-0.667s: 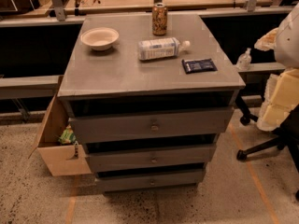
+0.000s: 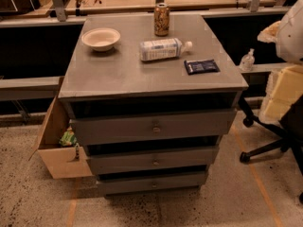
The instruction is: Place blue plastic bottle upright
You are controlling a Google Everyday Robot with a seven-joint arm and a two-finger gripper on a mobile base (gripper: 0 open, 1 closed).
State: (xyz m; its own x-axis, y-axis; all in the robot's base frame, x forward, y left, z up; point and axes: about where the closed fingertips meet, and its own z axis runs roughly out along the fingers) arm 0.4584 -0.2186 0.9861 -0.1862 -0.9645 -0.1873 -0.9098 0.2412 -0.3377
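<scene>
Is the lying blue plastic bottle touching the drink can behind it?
Apart. The camera view shows a strip of bare cabinet top between the blue plastic bottle and the can. The gripper is in view at the right edge.

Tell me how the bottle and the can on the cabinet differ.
The bottle lies on its side; the can stands upright. The bottle is clear plastic with a pale label and white cap; the can is brown and patterned. The can sits behind the bottle. Both rest on the cabinet top. The tool is in view at the right edge.
</scene>
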